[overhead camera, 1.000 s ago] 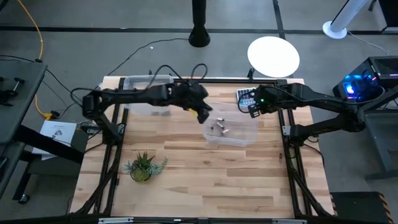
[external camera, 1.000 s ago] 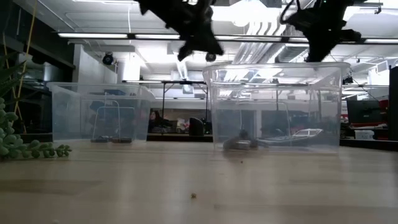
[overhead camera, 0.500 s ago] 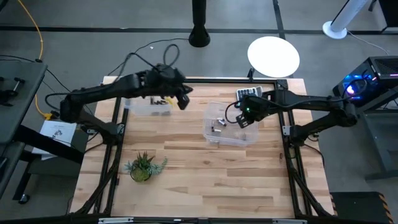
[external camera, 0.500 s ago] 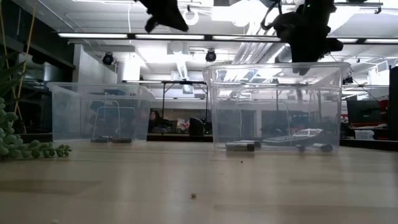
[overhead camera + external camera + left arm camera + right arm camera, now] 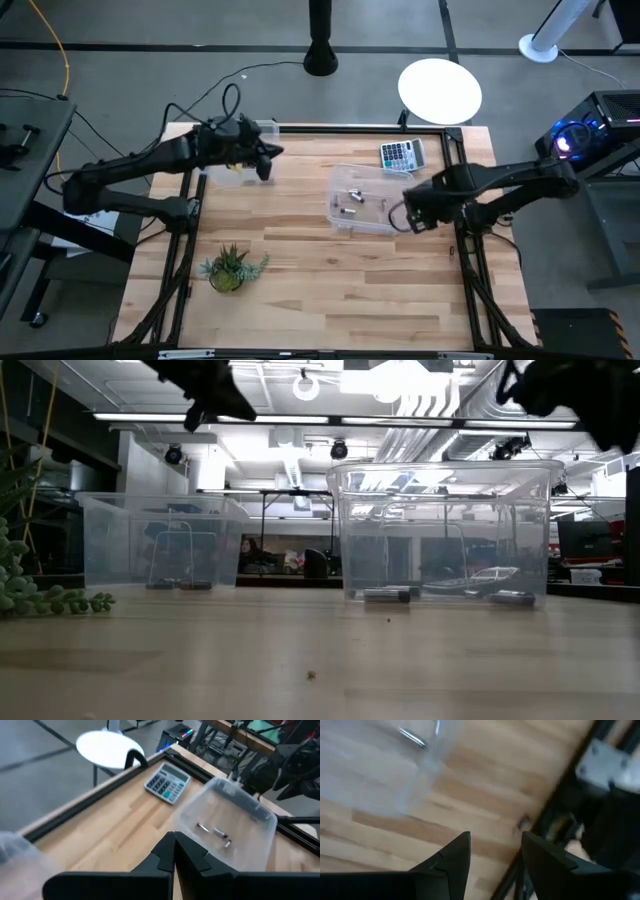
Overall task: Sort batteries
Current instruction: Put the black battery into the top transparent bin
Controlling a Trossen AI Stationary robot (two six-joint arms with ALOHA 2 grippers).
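Observation:
Several small grey batteries (image 5: 352, 196) lie on the floor of a clear bin (image 5: 345, 222) at mid-table; they also show in the left wrist view as batteries (image 5: 219, 833) and in the low view as batteries (image 5: 387, 596). A second clear bin (image 5: 225, 174) stands at the far left. My left gripper (image 5: 265, 164) hovers at that bin's right edge, and its fingers (image 5: 165, 852) are shut with nothing showing between them. My right gripper (image 5: 412, 213) is open (image 5: 495, 851) above bare wood, just off the battery bin's near right corner.
A grey calculator (image 5: 402, 153) lies at the far right, beyond the battery bin. A small potted plant (image 5: 232, 268) stands near the left front. A black frame rail (image 5: 460, 250) runs along the table's right edge. Bare wood spreads across the near half.
My left gripper has swung from above the battery bin toward the table's left, ending at the left bin. My right gripper has travelled from beside the calculator, across the battery bin, toward the near edge, to the bin's near right corner.

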